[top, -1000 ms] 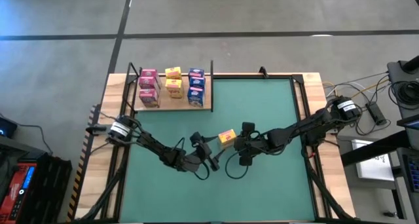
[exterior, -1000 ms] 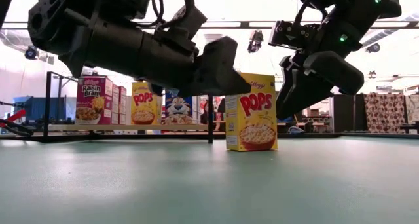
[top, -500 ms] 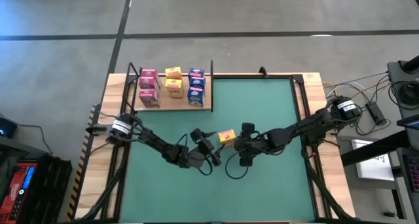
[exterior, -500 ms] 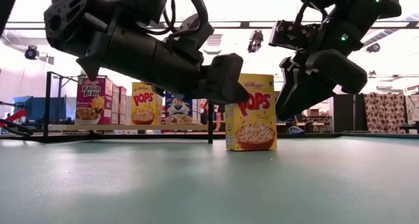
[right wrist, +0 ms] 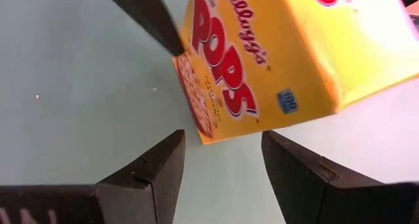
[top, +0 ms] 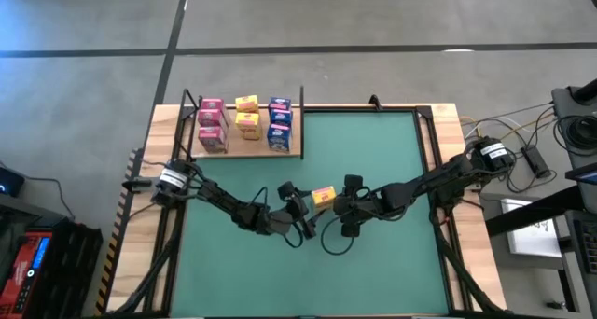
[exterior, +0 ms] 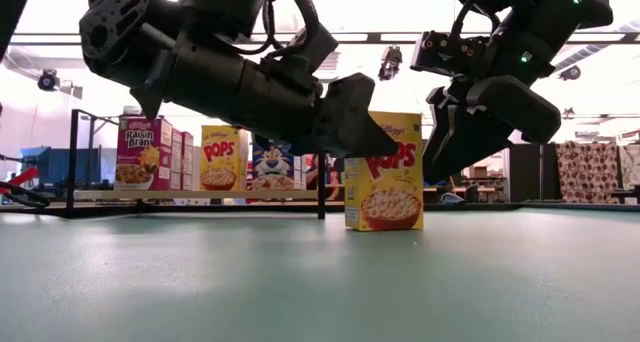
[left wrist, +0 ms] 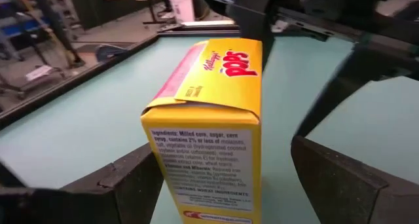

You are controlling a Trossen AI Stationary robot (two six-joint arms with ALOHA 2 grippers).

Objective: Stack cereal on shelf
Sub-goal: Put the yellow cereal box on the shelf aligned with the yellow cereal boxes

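While the green table mat (top: pixel 392 160) fills most of the tabletop, the two dark arms reach in from opposite sides and meet near its middle. Stretching low and long from the left edge, the left arm bends at the elbow and points its left gripper (left wrist: pixel 222 178) at a yellow cereal box (top: pixel 323 195) standing upright on the mat. That gripper's fingers (left wrist: pixel 340 178) are spread apart, one on each side of the box's narrow end, with a gap showing on the side of one finger; whether the other touches is unclear. Coming from the right edge, the right arm folds down so that the right gripper (right wrist: pixel 219 162) hangs just beside the same box, its fingers parted and holding nothing. At the mat's far left corner sits the shelf (top: pixel 294 153), well apart from both grippers, carrying pink, yellow and blue cereal boxes (top: pixel 247 124) in rows.
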